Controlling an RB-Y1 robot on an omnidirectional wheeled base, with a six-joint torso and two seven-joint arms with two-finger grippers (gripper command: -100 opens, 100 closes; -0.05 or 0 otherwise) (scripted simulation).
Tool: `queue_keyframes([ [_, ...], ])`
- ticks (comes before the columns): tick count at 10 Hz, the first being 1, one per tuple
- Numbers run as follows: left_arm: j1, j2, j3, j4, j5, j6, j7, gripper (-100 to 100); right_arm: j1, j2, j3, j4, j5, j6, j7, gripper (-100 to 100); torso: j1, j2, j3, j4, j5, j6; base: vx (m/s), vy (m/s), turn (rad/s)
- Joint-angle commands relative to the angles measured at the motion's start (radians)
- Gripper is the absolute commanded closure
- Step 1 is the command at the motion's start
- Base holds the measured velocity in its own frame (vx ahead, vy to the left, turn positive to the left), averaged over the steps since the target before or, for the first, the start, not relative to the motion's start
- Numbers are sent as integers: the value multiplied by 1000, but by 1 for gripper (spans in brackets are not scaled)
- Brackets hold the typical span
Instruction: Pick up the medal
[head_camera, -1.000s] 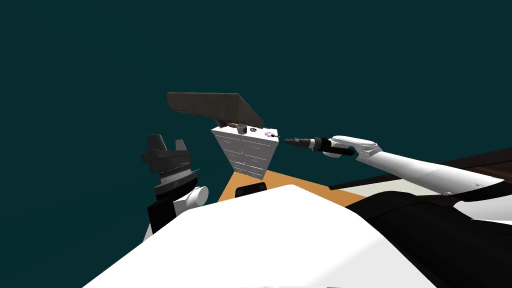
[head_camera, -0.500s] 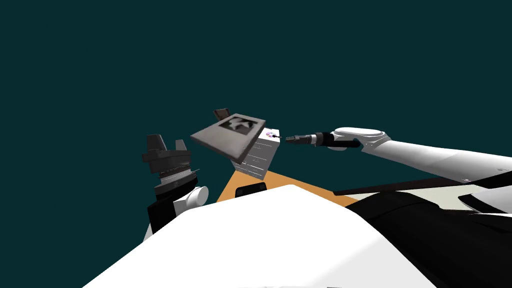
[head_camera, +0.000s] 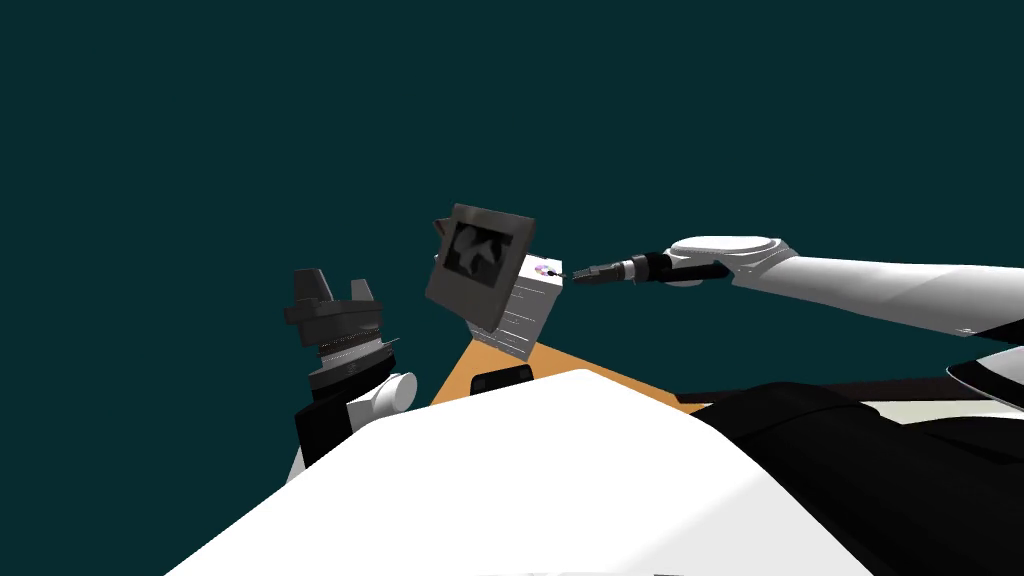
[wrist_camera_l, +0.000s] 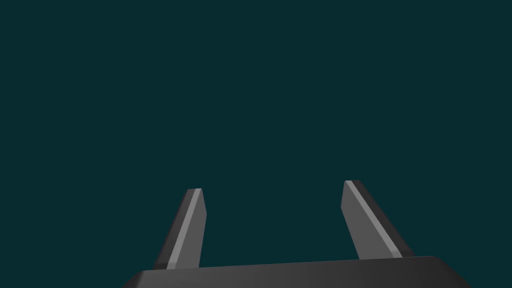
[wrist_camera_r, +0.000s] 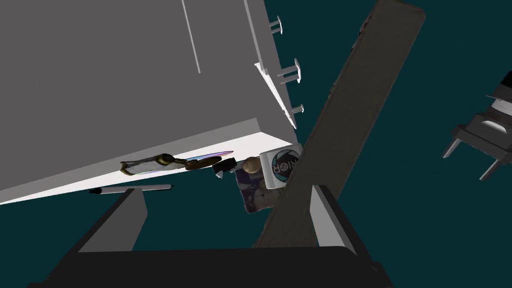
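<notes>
Teal backdrop; right arm (head_camera: 850, 285) stretched level, jaws parted near medal (wrist_camera_r: 172, 161) atop dresser (wrist_camera_r: 125, 90).

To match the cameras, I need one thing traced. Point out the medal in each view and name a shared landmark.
Head view: medal on top of the white drawer chest, just off the right gripper.
Left wrist view: not in it.
Right wrist view: medal lying on the chest's top, beyond the gripper's open fingers.
Shared landmark: the tilted dark picture frame beside the chest.
</notes>
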Motion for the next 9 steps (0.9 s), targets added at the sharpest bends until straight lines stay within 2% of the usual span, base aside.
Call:
queue_keyframes([
  [1,0,0,0,0,0,0,0,0,1,-50,-5,30,20,-24,-16,-100,0,0,0,0,0,0,-8,-29,198],
  [4,0,0,0,0,0,0,0,0,3,-137,-7,53,37,-43,-29,-100,0,0,0,0,0,0,-4,-24,92],
  [5,0,0,0,0,0,0,0,0,3,-148,-7,53,37,-43,-29,-100,0,0,0,0,0,0,-1,-8,-11],
  [6,0,0,0,0,0,0,0,0,5,-187,-7,75,54,-62,-43,-100,1,0,0,0,0,1,0,-6,131],
  [9,0,0,0,0,0,0,0,0,9,-268,-5,95,71,-82,-56,-100,1,-1,0,0,0,0,2,-14,107],
])
